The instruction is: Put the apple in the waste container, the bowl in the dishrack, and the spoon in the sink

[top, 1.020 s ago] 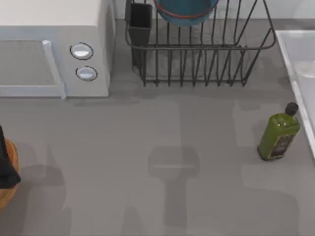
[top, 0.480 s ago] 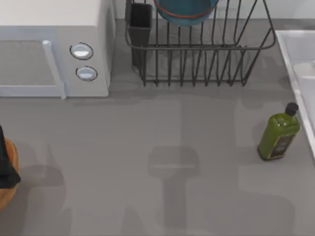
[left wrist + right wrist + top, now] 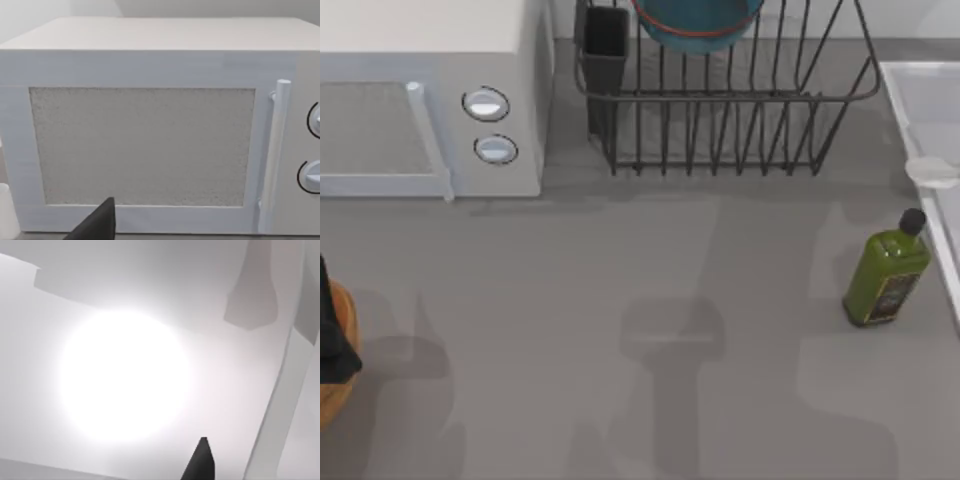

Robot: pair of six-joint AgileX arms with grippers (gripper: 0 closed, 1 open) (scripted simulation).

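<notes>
The blue-teal bowl (image 3: 697, 22) sits inside the black wire dishrack (image 3: 730, 95) at the table's back. The white spoon (image 3: 931, 170) shows as a pale oval on the left rim of the sink (image 3: 920, 100) at the right edge. At the left edge stands the tan-brown waste container (image 3: 340, 350), with my left gripper (image 3: 328, 335) as a black shape over it. A black part of my left gripper (image 3: 97, 225) faces the microwave in the left wrist view. A black tip of my right gripper (image 3: 201, 460) hangs over a bright white surface. The apple is out of view.
A white microwave (image 3: 430, 100) fills the back left, its door (image 3: 142, 145) shut. A green oil bottle (image 3: 886, 272) stands beside the sink's rim. The black utensil cup (image 3: 606, 45) sits at the rack's left corner. Grey tabletop (image 3: 640, 330) spreads across the middle and front.
The spoon's pale oval has shifted forward and slightly left onto the sink's rim. The arm shadows on the table have drifted. The left gripper has stayed in place.
</notes>
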